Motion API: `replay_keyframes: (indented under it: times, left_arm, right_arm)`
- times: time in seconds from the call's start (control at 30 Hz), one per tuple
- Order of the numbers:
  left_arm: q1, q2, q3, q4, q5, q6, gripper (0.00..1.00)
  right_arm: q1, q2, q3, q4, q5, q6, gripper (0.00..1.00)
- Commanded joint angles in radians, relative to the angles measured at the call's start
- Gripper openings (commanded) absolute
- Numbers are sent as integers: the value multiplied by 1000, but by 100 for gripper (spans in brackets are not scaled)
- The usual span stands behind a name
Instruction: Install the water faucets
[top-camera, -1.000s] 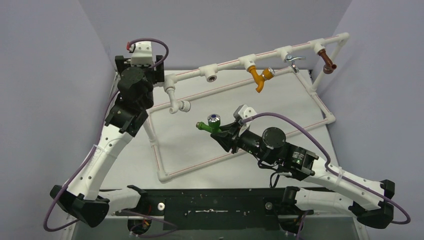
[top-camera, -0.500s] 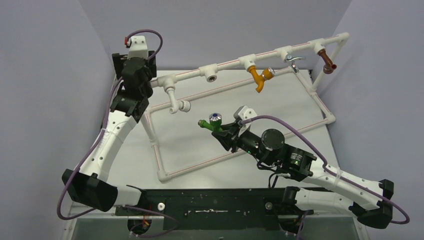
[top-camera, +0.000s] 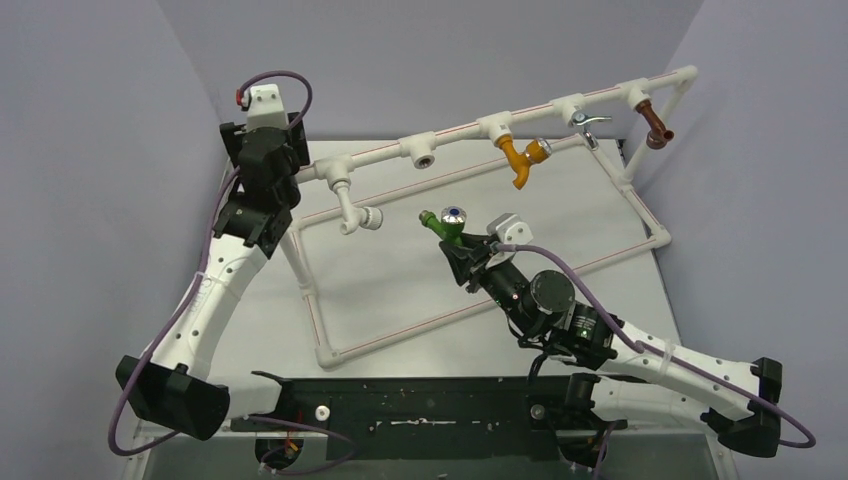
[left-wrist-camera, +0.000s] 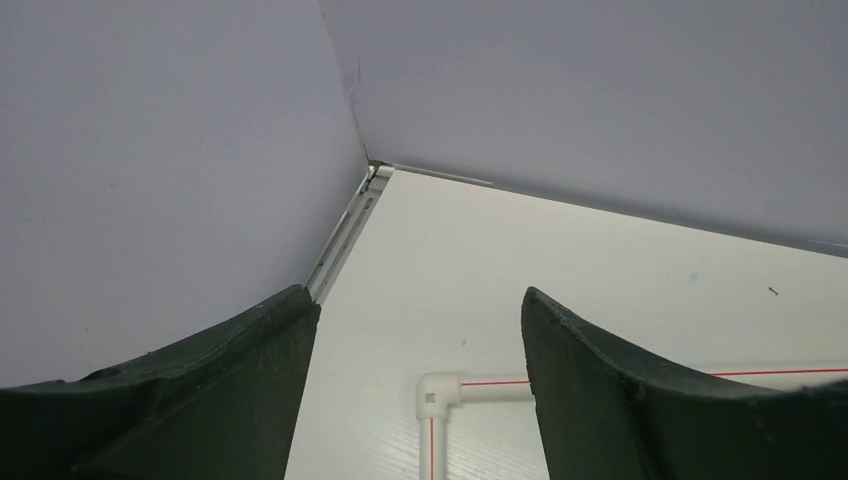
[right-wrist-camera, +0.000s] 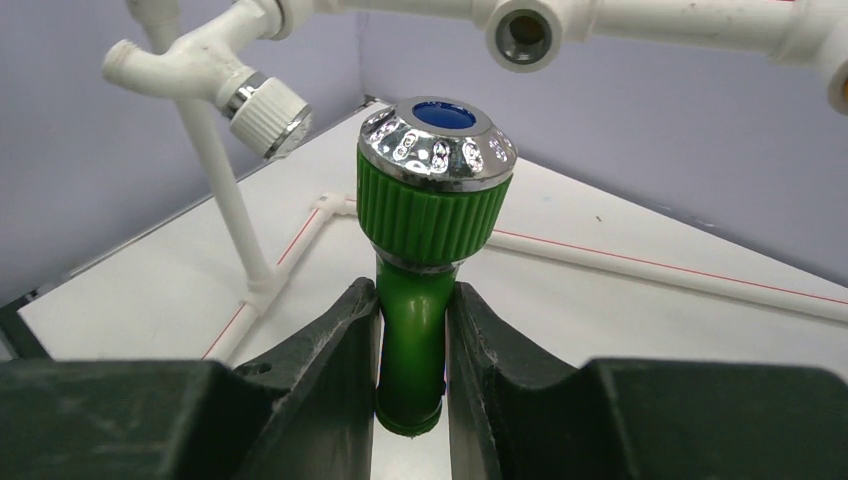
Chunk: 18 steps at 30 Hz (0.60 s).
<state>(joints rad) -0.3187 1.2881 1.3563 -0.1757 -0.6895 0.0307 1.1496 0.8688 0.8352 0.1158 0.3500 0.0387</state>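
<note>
The green tap (top-camera: 447, 224) has a silvery knob with a blue centre and is held above the table, knob up. My right gripper (top-camera: 462, 245) is shut on its spout. In the right wrist view the tap (right-wrist-camera: 435, 200) stands between the fingers (right-wrist-camera: 340, 340), just below and in front of an open threaded socket (right-wrist-camera: 522, 35) on the white pipe rail (top-camera: 460, 133). That socket (top-camera: 425, 156) lies up and right of the tap in that view. My left gripper (top-camera: 268, 160) is at the back left corner, open and empty (left-wrist-camera: 415, 300).
An orange-yellow tap (top-camera: 520, 158), a silvery lever tap (top-camera: 588, 122) and a brown tap (top-camera: 657, 125) hang from the rail. A white fitting with a chrome ring (top-camera: 362, 215) hangs at the rail's left end. The pipe frame's elbow (left-wrist-camera: 435, 388) lies below the left gripper.
My right gripper carried the green tap back and to the right, closer to the rail's open socket. My left arm drew back a little further into the corner.
</note>
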Motion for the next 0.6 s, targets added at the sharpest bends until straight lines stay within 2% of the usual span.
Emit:
replay_keyframes:
  times: [0.0, 0.2, 0.57]
  left_arm:
    - [3, -68, -37, -117, 3, -80, 71]
    - [3, -103, -80, -172, 33, -126, 68]
    - [3, -174, -228, -144, 92, -169, 68]
  right_arm:
    - [22, -1, -32, 254, 168, -91, 0]
    - [56, 51, -91, 495, 286, -255, 0]
    - [118, 190, -154, 894, 322, -532, 0]
